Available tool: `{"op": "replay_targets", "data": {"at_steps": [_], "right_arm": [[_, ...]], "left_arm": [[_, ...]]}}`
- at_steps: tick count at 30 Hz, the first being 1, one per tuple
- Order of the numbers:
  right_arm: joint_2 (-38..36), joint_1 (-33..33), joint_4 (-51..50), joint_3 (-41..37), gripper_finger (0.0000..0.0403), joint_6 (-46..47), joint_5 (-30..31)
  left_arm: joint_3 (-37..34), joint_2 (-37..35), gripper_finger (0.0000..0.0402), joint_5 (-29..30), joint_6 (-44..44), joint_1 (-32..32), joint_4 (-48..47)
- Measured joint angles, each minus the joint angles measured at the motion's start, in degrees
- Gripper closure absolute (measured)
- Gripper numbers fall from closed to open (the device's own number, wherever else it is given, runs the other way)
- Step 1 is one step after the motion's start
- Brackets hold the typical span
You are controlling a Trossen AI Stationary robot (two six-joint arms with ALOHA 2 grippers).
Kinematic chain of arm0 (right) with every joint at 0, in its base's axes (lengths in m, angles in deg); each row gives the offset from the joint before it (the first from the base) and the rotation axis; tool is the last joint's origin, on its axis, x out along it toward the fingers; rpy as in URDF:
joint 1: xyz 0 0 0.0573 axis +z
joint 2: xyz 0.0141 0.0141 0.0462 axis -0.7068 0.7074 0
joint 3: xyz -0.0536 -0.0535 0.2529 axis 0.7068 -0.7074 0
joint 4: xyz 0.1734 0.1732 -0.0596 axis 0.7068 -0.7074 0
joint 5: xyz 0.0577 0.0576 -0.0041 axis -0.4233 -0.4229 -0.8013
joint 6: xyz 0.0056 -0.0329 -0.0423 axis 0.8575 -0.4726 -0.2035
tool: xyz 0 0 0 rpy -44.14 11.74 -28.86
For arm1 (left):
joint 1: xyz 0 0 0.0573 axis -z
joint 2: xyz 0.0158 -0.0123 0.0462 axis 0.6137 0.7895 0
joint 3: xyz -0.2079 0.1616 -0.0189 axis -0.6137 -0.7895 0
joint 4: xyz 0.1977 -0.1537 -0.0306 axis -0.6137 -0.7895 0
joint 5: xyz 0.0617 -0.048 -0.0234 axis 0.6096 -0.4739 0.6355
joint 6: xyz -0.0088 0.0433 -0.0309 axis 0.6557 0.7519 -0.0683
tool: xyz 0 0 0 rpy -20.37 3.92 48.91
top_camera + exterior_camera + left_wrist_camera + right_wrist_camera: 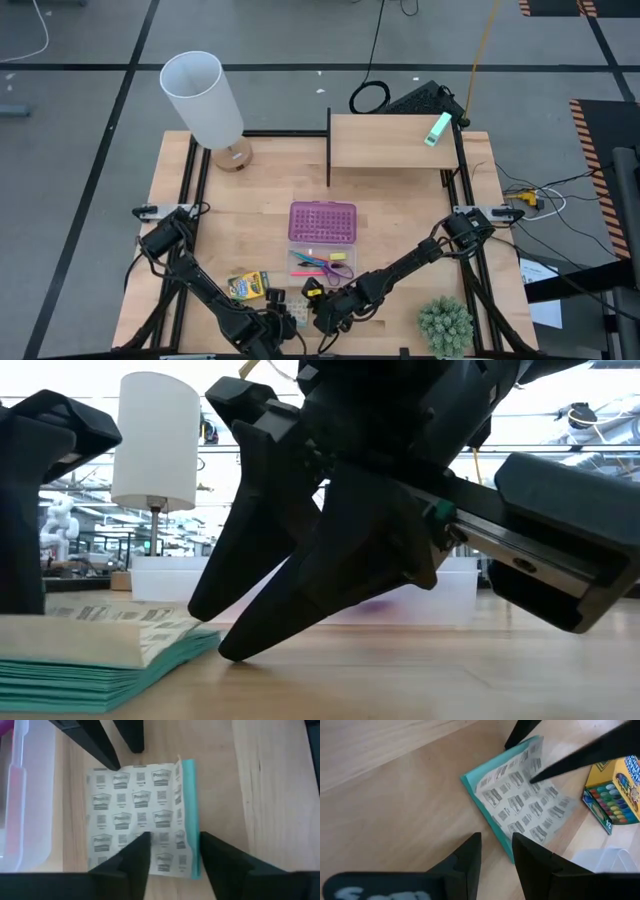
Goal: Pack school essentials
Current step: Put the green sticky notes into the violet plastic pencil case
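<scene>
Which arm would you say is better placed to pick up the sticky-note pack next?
Probably left: the left gripper is open, straddling the sticky-note pack's teal edge; the right gripper sits just off its corner.

The flat pale patterned pack (140,815) has a cream cover printed with small grey logos in rows, and teal sheets at its edge. The cardboard crayon box (615,795) is yellow and green, with a row of many-coloured crayons drawn on it. The clear plastic case has a purple studded lid (322,221). Inside the case lie pink, purple and yellow pieces. The wooden worktop (400,200) is light brown. Both gripper bodies are black. The round lamp shade (202,95) is white.
</scene>
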Motion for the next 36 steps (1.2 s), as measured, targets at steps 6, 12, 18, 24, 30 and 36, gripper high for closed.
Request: {"op": "replay_targets", "data": {"at_steps": [6, 12, 18, 24, 30, 36], "right_arm": [[0.0, 0.0, -0.1, 0.0, 0.0298, 0.0, 0.0], [0.0, 0.0, -0.1, 0.0, 0.0298, 0.0, 0.1], [0.0, 0.0, -0.1, 0.0, 0.0298, 0.0, 0.1], [-0.2, 0.2, -0.6, 0.0, 0.0298, -0.1, 2.7], [-3.4, 1.3, -1.9, -0.1, 0.0298, -0.4, 4.7], [-4.9, 2.7, -1.8, -0.1, 0.0298, -1.1, 4.3]], "left_arm": [[0.0, 0.1, 0.0305, 0.0, -0.4, 0.0, 0.0], [-0.1, 0.1, 0.0345, 0.5, -0.5, 0.0, -0.3], [-0.1, 0.0, 0.0368, 0.6, -0.5, 0.0, -0.1], [0.0, -0.7, 0.0371, -0.2, 0.1, 0.1, -0.4], [0.4, -0.8, 0.0371, -0.8, 0.3, 0.1, -0.4], [0.4, -0.8, 0.0371, -1.1, 0.4, -0.1, -0.6]]}}
